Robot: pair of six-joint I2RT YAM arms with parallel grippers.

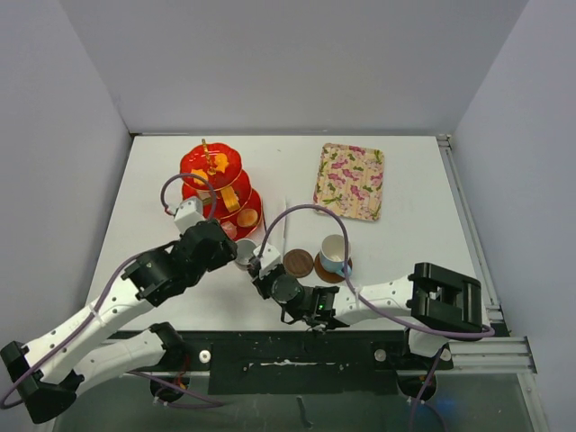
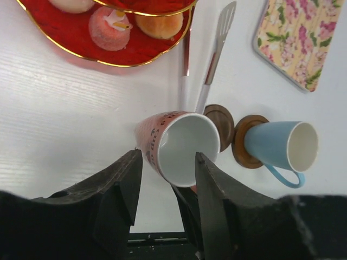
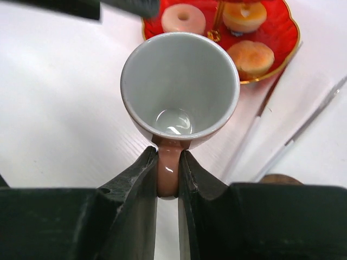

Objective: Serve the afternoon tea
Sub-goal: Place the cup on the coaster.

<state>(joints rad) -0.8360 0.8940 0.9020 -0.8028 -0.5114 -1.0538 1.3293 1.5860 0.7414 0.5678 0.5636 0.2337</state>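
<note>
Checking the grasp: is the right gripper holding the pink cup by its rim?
No, the right gripper pinches the pink cup by its handle.

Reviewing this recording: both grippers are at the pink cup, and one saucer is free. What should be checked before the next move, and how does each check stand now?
1. Right gripper shut on the handle of the pink cup: ok.
2. Left gripper jaws open: ok.
3. Left fingers clear of the cup wall: cannot tell; they flank it closely.
4. Free saucer bare: ok.
5. Light-blue cup seated on its own saucer: ok.
6. Metal utensil clear of the free saucer: cannot tell; its end lies at the rim.
</note>
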